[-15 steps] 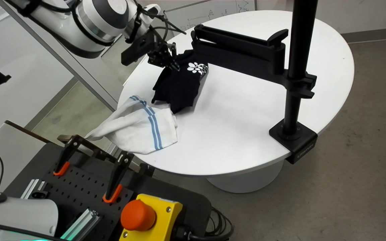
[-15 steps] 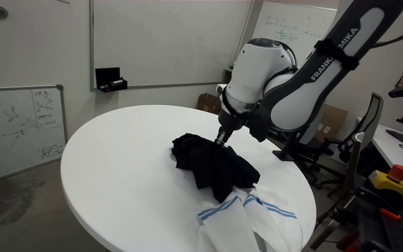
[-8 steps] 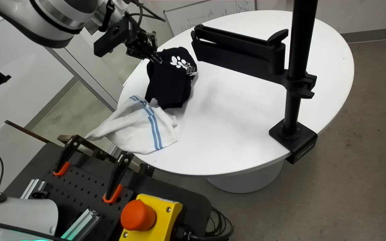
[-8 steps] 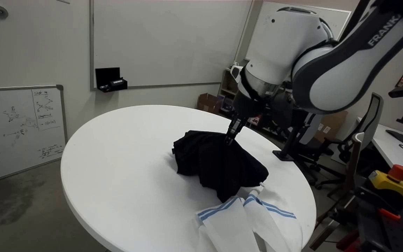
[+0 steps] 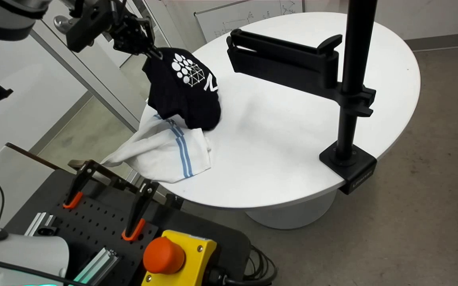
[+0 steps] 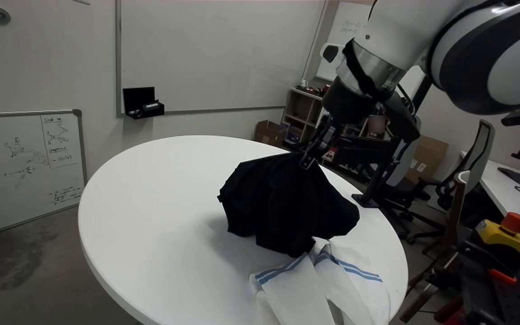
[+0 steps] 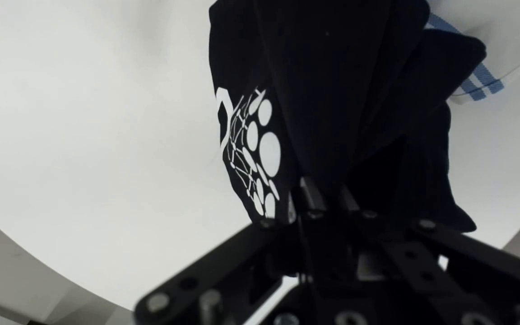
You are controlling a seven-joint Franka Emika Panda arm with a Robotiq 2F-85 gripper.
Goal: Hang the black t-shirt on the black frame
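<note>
The black t-shirt [image 5: 185, 93] with a white print hangs bunched from my gripper [image 5: 156, 54]. In an exterior view the shirt [image 6: 282, 203] is peaked at the gripper [image 6: 307, 161], and its lower part is on or just above the table. In the wrist view the fingertips [image 7: 327, 194] are close together with dark shirt cloth [image 7: 327, 90] between them. The black frame [image 5: 284, 57] is a post with a folded horizontal arm, clamped to the table's edge. It stands apart from the shirt, and shows partly behind the gripper in an exterior view [image 6: 364, 154].
A white towel with blue stripes [image 5: 169, 155] lies beside and partly under the shirt on the round white table [image 5: 268, 159]. A dark bench with clamps and a yellow emergency-stop box [image 5: 189, 258] stands near the table. A whiteboard [image 6: 219, 54] is on the wall.
My gripper has risen and moved away from the frame, toward the table's edge, pulling the shirt up with it. More of the white print shows. The shirt's lower edge now overlaps the towel more.
</note>
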